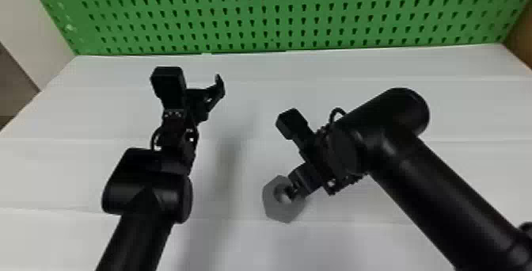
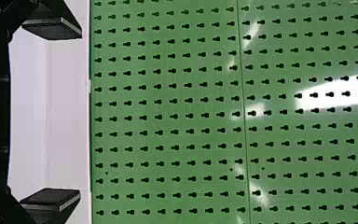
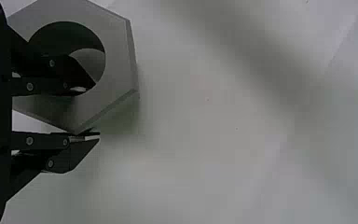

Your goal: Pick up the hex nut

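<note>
The grey hex nut (image 1: 273, 207) is at the front centre of the white surface in the head view, with my right gripper (image 1: 295, 191) at its right side. In the right wrist view one finger of my right gripper (image 3: 95, 111) passes into the hole of the hex nut (image 3: 114, 56). The other finger lies along its outer side, so the gripper is shut on the nut's wall. My left gripper (image 1: 211, 94) is parked at the left, away from the nut. Seen from its wrist, the left gripper (image 2: 80, 113) is wide open, with nothing between its fingers.
A green perforated board (image 1: 277, 12) stands along the back edge of the white panelled surface (image 1: 245, 107). A pale wall (image 1: 35, 20) is at the far left and a brown panel (image 1: 520, 32) at the far right.
</note>
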Controlling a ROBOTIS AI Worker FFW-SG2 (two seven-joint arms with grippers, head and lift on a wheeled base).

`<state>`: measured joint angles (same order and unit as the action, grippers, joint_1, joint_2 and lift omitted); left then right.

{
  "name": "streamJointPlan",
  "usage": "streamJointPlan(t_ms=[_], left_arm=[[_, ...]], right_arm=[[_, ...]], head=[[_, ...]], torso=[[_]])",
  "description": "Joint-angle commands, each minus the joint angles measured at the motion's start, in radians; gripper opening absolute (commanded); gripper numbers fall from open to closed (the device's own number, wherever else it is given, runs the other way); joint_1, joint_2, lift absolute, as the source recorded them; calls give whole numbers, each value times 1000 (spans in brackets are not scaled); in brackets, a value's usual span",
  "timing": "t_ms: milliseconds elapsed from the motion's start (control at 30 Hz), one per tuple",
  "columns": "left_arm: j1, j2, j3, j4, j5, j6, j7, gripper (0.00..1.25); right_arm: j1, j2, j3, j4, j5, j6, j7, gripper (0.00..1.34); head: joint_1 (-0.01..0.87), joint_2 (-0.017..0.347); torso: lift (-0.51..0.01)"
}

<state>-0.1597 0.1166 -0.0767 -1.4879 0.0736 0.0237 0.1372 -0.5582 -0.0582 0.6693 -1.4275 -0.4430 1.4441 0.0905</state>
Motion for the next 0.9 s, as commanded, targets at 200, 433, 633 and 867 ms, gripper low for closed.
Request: streamJointPlan(t_ms=[200,433,633,867], left_arm=[[2,0,2,0,0,-1,1,1160],[5,0,5,0,0,1,1,1160],[6,0,3,0,0,-1,1,1160],[9,0,5,0,0,1,1,1160]], right_arm=[[24,-5,-53,-64,18,-28,0,394],[61,-3,-122,-122,64,-57,0,394],[90,0,-178,-168,95,-85,0,393],[132,4,-237,-222,130,-146,0,393]], head=[[785,160],[785,160],[785,160],[785,160]], torso=[[-77],[-77],[-77],[-77]])
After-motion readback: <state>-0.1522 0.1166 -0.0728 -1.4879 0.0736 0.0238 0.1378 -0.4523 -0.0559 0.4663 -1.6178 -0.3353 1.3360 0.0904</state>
